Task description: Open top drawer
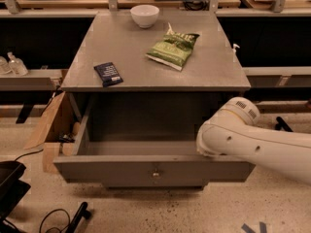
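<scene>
Top drawer (121, 171) partly open, arm (252, 142) at its R front, pincer hidden, grip can't tell
</scene>
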{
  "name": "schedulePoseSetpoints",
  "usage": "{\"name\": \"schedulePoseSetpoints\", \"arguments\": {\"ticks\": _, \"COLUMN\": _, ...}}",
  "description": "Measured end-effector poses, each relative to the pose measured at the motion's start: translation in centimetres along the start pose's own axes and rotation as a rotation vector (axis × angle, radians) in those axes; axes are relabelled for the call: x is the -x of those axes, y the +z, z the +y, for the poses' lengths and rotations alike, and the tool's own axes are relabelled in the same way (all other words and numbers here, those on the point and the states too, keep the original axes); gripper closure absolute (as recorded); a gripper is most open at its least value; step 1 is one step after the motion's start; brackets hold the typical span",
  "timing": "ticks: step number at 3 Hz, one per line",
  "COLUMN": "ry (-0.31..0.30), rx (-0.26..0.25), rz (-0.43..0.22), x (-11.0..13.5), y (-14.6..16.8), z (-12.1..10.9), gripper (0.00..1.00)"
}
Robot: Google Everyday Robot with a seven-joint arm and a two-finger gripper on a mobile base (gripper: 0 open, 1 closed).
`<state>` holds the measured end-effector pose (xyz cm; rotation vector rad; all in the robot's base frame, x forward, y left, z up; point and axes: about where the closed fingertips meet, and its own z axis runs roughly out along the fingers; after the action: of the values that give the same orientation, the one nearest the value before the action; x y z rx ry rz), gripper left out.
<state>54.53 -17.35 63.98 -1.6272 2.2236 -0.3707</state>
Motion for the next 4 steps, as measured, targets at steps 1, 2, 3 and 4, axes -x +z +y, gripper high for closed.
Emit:
{"name": "schedulePoseSetpoints", "arguments": {"ticks": 1, "ry": 0.0, "rx": 0.0, "rz": 0.0, "x": 0.1, "y": 0.1, "z": -0.2, "gripper": 1.0}}
{"name": "schedulePoseSetpoints", "arguments": {"ticks": 2, "ry": -0.014, "rx": 0.073, "rz": 0.004, "x": 0.1, "y": -1.8, "z": 4.8, "gripper": 1.0}}
{"name": "schedulePoseSetpoints", "arguments": {"ticks": 3, "ry": -0.022, "rx": 0.11, "rz": 0.008, "x": 0.1, "y": -2.6, "z": 7.0, "gripper": 1.0}}
{"name": "schedulePoseSetpoints", "arguments": {"ticks": 4, "ry": -0.058, "rx": 0.153, "rz": 0.003, "x": 0.3, "y": -3.1, "z": 8.7, "gripper": 1.0}}
